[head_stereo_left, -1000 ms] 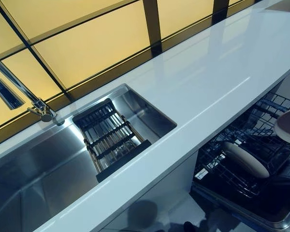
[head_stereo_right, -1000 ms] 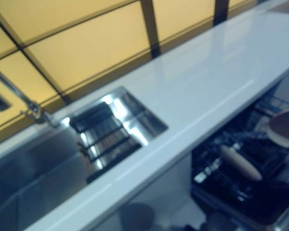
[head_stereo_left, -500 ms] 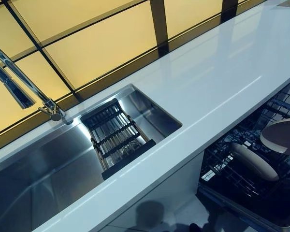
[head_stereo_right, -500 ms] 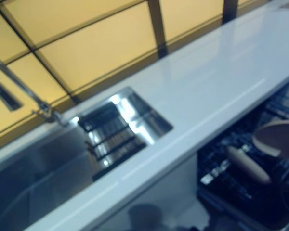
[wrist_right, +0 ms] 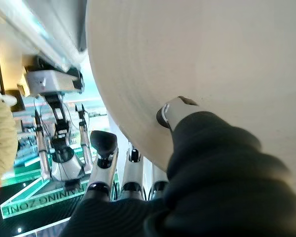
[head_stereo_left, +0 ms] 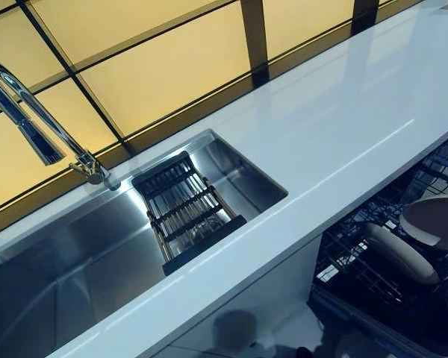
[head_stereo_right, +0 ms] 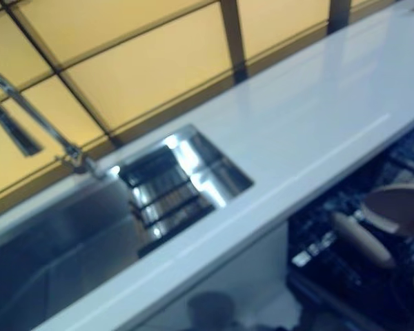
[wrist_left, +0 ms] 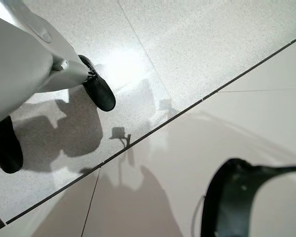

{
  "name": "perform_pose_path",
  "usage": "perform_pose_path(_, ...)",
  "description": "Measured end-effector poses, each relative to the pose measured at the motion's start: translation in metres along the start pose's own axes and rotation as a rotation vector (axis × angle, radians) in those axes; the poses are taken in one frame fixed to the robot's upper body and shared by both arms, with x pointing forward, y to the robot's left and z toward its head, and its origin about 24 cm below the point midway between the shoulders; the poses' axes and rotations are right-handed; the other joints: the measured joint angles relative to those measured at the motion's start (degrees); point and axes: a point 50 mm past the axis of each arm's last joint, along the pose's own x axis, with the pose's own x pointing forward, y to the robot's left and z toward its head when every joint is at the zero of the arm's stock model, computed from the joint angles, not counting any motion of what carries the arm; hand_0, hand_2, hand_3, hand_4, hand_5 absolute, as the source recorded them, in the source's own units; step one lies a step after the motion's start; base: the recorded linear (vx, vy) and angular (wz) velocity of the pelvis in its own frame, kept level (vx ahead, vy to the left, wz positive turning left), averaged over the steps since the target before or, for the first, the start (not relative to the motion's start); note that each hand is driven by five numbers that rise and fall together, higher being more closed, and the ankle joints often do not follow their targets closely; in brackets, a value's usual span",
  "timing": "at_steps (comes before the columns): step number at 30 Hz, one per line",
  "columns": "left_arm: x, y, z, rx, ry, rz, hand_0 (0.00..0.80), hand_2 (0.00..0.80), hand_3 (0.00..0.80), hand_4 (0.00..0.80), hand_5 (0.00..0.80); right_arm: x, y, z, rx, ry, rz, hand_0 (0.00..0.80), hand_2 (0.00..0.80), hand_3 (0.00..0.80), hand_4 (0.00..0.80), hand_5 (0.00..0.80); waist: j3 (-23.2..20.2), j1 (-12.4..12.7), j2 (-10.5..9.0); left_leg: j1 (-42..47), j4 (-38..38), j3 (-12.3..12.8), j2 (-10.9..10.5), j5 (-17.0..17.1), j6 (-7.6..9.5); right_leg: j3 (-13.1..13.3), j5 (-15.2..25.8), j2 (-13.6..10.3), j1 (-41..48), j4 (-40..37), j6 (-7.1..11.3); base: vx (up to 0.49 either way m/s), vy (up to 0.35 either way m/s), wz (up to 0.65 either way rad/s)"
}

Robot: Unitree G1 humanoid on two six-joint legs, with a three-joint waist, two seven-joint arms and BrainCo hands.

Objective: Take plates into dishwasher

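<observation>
Right robot hand (wrist_right: 187,148): thumb and fingers pinching the cream plate (head_stereo_left: 437,221) above the dishwasher rack (head_stereo_left: 373,268).
Rack: another plate (head_stereo_left: 401,252) standing beside it.
Tabletop (head_stereo_left: 336,127): edge overhangs the rack.
Left robot hand: unseen.

Glossy white counter (head_stereo_left: 336,127), brushed steel sink (head_stereo_left: 82,261), matt ceramic plate (wrist_right: 197,54).

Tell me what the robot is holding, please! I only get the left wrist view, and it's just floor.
Observer: In the right wrist view, the right hand pinches a beige plate, with the thumb on one face and the fingers past its rim.
Operator: Where's the plate going?
Observer: The eye views show it hanging over the open dishwasher rack.
Operator: Is anything in there already?
Observer: Yes, another plate stands on edge in the rack.
</observation>
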Motion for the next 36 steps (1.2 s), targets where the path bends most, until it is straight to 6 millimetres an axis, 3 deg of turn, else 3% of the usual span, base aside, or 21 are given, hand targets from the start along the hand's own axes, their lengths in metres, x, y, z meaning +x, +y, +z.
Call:
perform_pose_path(10, 0.001, -0.004, -0.001, -0.006, 0.001, -0.011, 0.000, 0.000, 0.000, 0.000, 0.000, -0.024, 0.032, 0.005, -0.022, 0.004, 0.110, 0.800, 0.800, 0.800, 0.800, 0.800, -0.04, 0.15, 0.06, 0.07, 0.00, -1.03, -0.02, 0.18, 0.07, -0.81, -0.06, -0.21, 0.55, -0.02, -0.02, -0.002, 0.004, 0.05)
perform_pose_path(16, 0.000, -0.005, -0.003, -0.008, 0.008, -0.011, 0.000, 0.000, 0.000, 0.000, 0.000, -0.038, 0.051, -0.003, -0.028, 0.065, 0.193, 0.800, 0.800, 0.800, 0.800, 0.800, -0.07, 0.35, 0.09, 0.16, 0.01, -1.14, -0.02, 0.30, 0.07, -0.89, -0.06, -0.25, 0.72, -0.01, -0.02, 0.000, 0.000, 0.00)
perform_pose_path(28, 0.000, -0.006, -0.006, -0.008, 0.008, -0.012, 0.000, 0.000, 0.000, 0.000, 0.000, -0.052, 0.065, -0.004, -0.019, 0.115, 0.245, 0.800, 0.800, 0.800, 0.800, 0.800, -1.16, 1.60, 0.04, 0.95, -0.03, -1.55, 0.06, 0.18, 0.34, -1.04, -0.12, -0.18, 1.71, 0.00, -0.11, 0.000, 0.001, 0.00)
perform_pose_path(29, -0.001, -0.006, -0.010, -0.009, 0.017, -0.012, 0.000, 0.000, 0.000, 0.000, 0.000, -0.055, 0.069, -0.005, -0.017, 0.125, 0.272, 0.571, 0.571, 0.571, 0.571, 0.571, -1.58, 1.64, -0.30, 0.93, -0.03, -1.62, 0.12, 0.17, 0.32, -1.09, -0.13, -0.11, 1.72, 0.00, -0.13, 0.000, 0.000, 0.00)
perform_pose_path(30, -0.002, -0.006, -0.012, -0.010, 0.022, -0.013, 0.000, 0.000, 0.000, 0.000, 0.000, -0.056, 0.071, -0.005, -0.021, 0.130, 0.295, 0.060, 0.060, 0.060, 0.060, 0.060, -1.90, 1.66, -0.46, 0.93, -0.03, -1.71, 0.15, 0.18, 0.29, -1.09, -0.15, -0.08, 1.72, 0.00, -0.16, 0.000, 0.000, 0.00)
perform_pose_path(31, -0.002, -0.006, -0.013, -0.008, 0.026, -0.013, 0.000, 0.000, 0.000, 0.000, 0.000, -0.058, 0.073, -0.006, -0.017, 0.139, 0.325, 0.000, 0.000, 0.000, 0.000, 0.000, -2.18, 1.68, -0.67, 0.93, -0.03, -1.81, 0.17, 0.18, 0.28, -1.09, -0.15, -0.07, 1.73, 0.00, -0.17, 0.000, 0.000, 0.00)
perform_pose_path(36, -0.002, -0.006, -0.015, -0.004, 0.030, -0.013, 0.000, 0.000, 0.000, 0.000, 0.000, -0.073, 0.087, -0.006, 0.011, 0.172, 0.448, 0.000, 0.000, 0.000, 0.000, 0.000, -3.18, 1.66, -2.46, 0.95, -0.03, -1.87, 0.26, 0.25, 0.17, -1.13, -0.12, 0.09, 1.78, 0.00, -0.18, 0.000, 0.000, 0.00)
